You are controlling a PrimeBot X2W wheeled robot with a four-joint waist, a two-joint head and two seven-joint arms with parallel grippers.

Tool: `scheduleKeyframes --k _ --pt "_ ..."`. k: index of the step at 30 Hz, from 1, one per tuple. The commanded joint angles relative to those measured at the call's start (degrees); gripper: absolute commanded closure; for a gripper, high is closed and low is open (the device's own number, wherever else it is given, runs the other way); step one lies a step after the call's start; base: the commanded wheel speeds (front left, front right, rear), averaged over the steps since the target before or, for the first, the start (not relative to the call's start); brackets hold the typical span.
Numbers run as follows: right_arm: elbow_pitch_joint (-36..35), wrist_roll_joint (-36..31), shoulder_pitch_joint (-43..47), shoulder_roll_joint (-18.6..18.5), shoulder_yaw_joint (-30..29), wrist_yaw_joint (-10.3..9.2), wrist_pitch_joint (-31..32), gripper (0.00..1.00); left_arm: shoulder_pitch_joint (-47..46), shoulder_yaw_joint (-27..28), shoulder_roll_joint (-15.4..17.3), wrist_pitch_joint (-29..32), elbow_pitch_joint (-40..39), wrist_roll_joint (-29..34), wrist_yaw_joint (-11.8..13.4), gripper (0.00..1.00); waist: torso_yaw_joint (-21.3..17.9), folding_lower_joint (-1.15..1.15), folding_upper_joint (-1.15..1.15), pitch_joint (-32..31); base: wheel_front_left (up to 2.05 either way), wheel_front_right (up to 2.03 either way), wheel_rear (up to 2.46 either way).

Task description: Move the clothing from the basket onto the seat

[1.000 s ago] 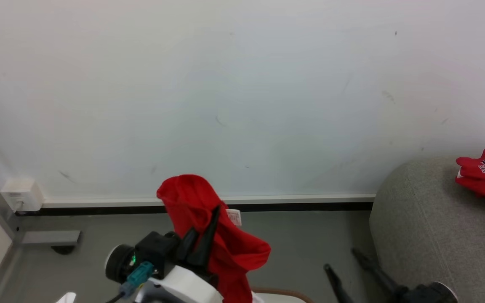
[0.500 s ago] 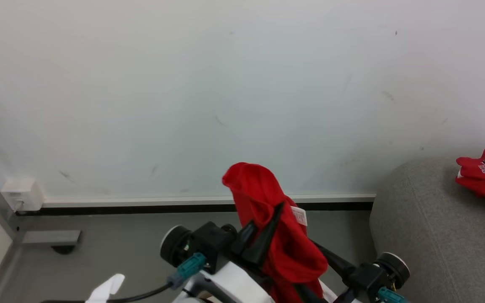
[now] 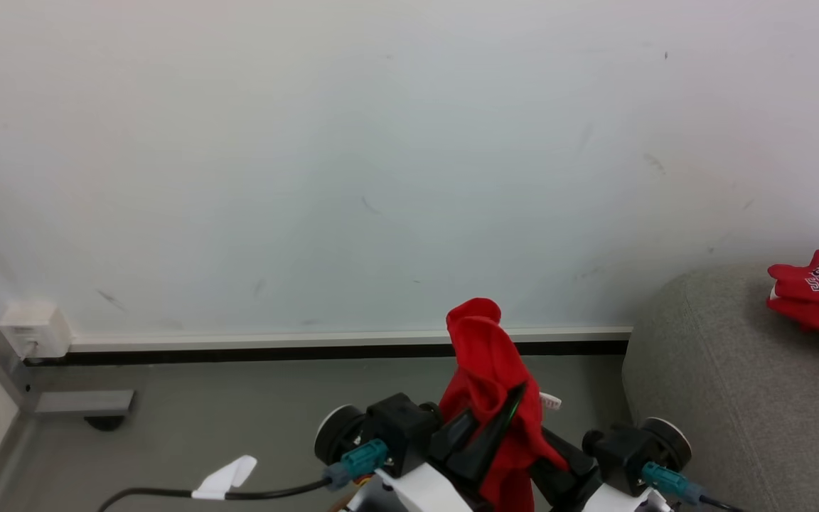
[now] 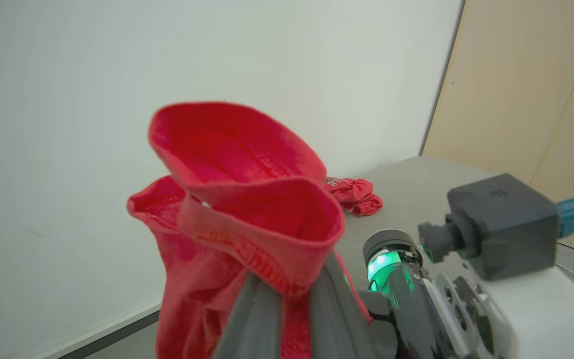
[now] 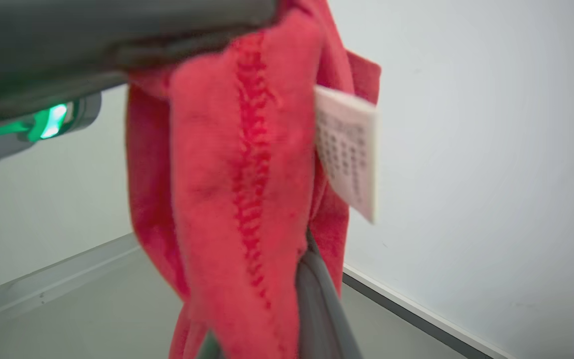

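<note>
Lying on seat [image 3: 722, 398]: red jersey [image 3: 818, 295].

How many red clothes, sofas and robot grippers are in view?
Grey sofa: 1
Red garments: 2, held garment, jersey lying on sofa
Grippers: 2, left gripper, right gripper
Total: 5

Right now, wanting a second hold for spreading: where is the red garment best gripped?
Probably the hanging fold of the red garment by the white label, below the left pincer, from the robot's right: it bunches above, drapes free there.
</note>
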Motion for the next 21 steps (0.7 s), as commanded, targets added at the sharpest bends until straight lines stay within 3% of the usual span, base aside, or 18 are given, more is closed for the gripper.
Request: scheduleKeyframes --k 1,2,3,6,7,14,21 --pt "0.1 0.7 -0.8 -0.6 -0.4 -0.13 -0.5 1.0 0.0 0.2 0.2 -0.4 0.5 -0.5 0.1 1.0 -0.1 -0.01 0.0 0.0 0.0 0.0 0.0" --pt "0.2 0.9 -0.8 -0.9 -0.8 -0.13 -0.5 1.0 0.0 0.2 0.4 -0.6 0.9 -0.5 0.0 1.0 -0.1 -0.01 0.0 0.1 0.0 0.0 0.0" --pt "0.2 1.3 -0.7 -1.0 -1.3 -0.13 -0.5 1.0 0.0 0.4 0.6 -0.8 1.3 -0.4 0.3 0.94 -0.1 -0.01 0.0 0.1 0.0 0.0 0.0" --pt "-0.6 1.8 0.2 -1.8 -2.6 -0.13 -0.5 1.0 0.3 0.8 0.9 -1.8 2.6 -0.2 0.7 0.37 -0.3 -0.01 0.0 0.1 0.0 0.0 0.0" --pt "-0.8 1.8 0.6 -2.3 -3.0 -0.13 -0.5 1.0 0.2 0.8 1.2 -1.9 3.2 0.1 0.8 0.0 -0.4 -0.01 0.0 0.1 0.0 0.0 0.0" --pt "-2.9 2.0 2.1 -5.6 -6.9 -0.13 -0.5 1.0 1.2 0.9 1.5 -4.2 7.2 -0.4 0.7 0.0 -2.8 -0.01 0.0 0.6 0.0 0.0 0.0" --pt "-5.5 1.4 1.7 -8.9 -10.9 -0.14 -0.4 1.0 0.9 0.7 1.1 -6.5 10.7 -0.6 0.9 0.0 -8.5 -0.01 0.0 2.3 0.0 0.0 0.0"
